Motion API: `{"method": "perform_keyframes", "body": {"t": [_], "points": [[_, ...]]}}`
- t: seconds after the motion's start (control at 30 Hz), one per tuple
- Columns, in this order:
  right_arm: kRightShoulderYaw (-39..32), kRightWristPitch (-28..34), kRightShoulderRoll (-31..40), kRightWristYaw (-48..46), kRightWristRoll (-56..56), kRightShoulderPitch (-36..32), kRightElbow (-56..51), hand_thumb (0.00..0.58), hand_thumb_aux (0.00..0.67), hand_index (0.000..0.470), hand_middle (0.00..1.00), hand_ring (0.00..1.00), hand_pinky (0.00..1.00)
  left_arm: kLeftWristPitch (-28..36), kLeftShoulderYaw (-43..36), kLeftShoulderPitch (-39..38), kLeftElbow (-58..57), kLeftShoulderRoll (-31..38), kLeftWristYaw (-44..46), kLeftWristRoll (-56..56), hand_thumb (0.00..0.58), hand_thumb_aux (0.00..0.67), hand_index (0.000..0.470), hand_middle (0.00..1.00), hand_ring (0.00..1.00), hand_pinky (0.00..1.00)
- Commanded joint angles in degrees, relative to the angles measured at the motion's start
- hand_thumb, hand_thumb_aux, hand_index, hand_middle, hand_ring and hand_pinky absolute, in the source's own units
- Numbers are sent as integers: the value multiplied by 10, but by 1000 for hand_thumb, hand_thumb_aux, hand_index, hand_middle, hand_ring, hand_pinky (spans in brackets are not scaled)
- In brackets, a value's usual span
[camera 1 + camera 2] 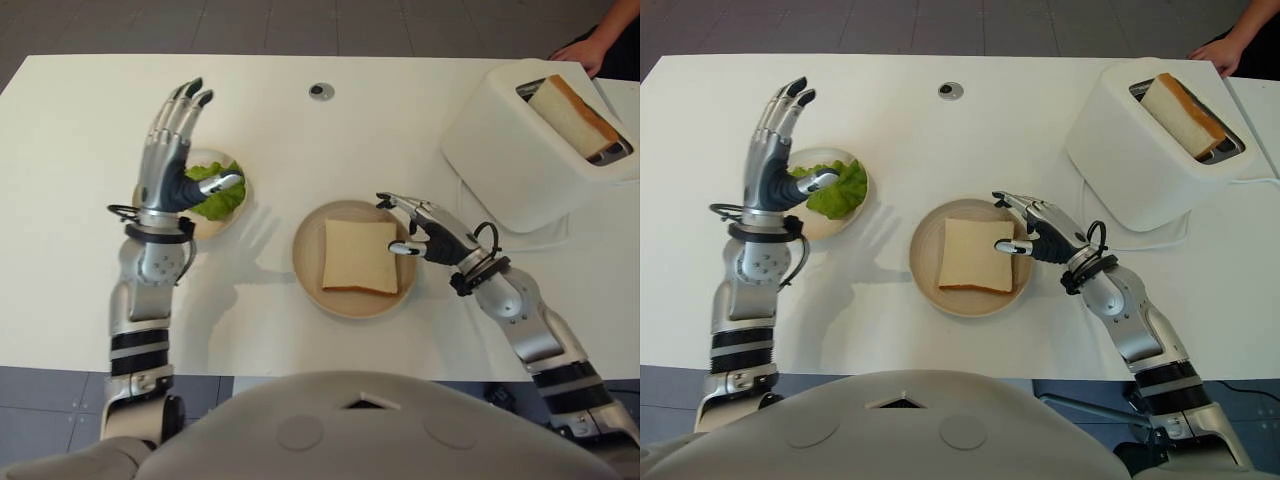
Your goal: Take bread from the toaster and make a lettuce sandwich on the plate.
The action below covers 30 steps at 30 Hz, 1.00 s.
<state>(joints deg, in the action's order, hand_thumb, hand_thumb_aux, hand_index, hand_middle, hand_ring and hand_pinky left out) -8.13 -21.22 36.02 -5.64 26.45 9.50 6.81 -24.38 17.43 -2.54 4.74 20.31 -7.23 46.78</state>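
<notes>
Lying flat on the round plate (309,272), a square bread slice (360,256); left hand (173,155), right hand (427,232) spread empty

A white counter (80,120) spans the view. A small round dark grommet (321,91) sits flush in it near the far edge, about midway across. Grey tiled floor (250,25) lies beyond.

Table (400,110): white
Toaster (500,160): white
Slice in the toaster (570,115): pale crumb, tan crust
Plate (308,255): light beige
Slice on the plate (360,255): cream
Lettuce (222,195): bright green
Left hand (170,160), right hand (425,232): silver, black
</notes>
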Motion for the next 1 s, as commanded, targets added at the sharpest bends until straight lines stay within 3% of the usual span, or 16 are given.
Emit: {"method": "perform_keyframes", "body": {"t": [0.03,0.27,0.53,0.57,0.6,0.63,1.0], "points": [[26,1,20,6,28,-15,-26,0,0,0,0,0,0,92,13,-42,-57,92,52,50,0,0,0,0,0,0],[9,-13,-12,15,38,-14,-16,0,0,0,0,0,0,113,-119,85,-254,157,59,57,0,0,0,0,0,0],[7,-18,-25,12,43,-15,-11,0,0,0,0,0,0,109,-223,147,-341,163,38,48,0,0,0,0,0,0],[8,-19,-25,11,42,-16,-11,0,0,0,0,0,0,108,-232,147,-344,163,38,45,183,116,81,0,0,0],[10,-19,-25,11,41,-18,-11,0,0,0,0,0,0,108,-238,147,-344,165,36,42,511,439,308,0,0,0],[12,-20,-25,12,41,-19,-12,0,0,0,0,0,0,109,-241,144,-341,168,34,38,580,670,470,0,0,0],[11,-25,-39,25,53,-27,-37,0,0,0,0,0,0,92,-216,115,-238,177,-12,-50,580,670,470,0,0,0]]}}
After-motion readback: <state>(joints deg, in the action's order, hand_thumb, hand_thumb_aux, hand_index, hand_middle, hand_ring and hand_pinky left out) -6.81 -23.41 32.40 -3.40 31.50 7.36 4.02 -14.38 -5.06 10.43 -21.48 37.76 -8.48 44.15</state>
